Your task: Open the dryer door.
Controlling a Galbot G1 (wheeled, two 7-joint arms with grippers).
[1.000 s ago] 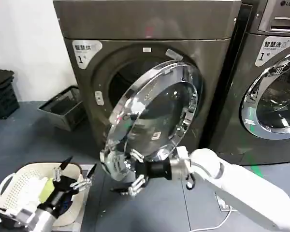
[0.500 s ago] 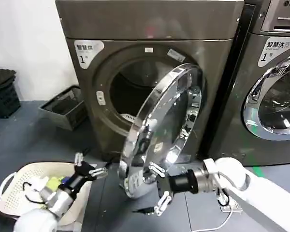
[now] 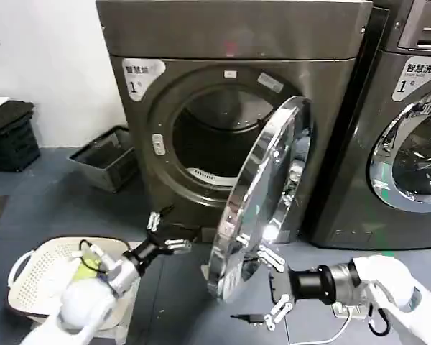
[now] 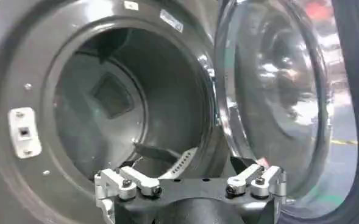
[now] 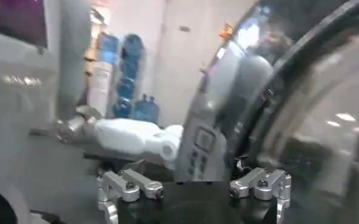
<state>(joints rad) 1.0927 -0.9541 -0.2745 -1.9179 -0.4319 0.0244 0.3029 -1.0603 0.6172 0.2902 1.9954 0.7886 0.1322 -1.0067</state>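
Head view | dryer door (image 3: 262,194) ajar, edge-on, tilted | right end effector (image 3: 271,289) spread at its lower rim | left end effector (image 3: 165,233) spread

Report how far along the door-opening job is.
Nearly done: the dryer door is unlatched and swung well out, edge-on to the head camera, with the drum opening exposed. In hand: the right gripper, fingers spread, sits at the door's lower rim. The left gripper hovers open before the machine. Left: probably swinging the door further open, then letting go and drawing back.
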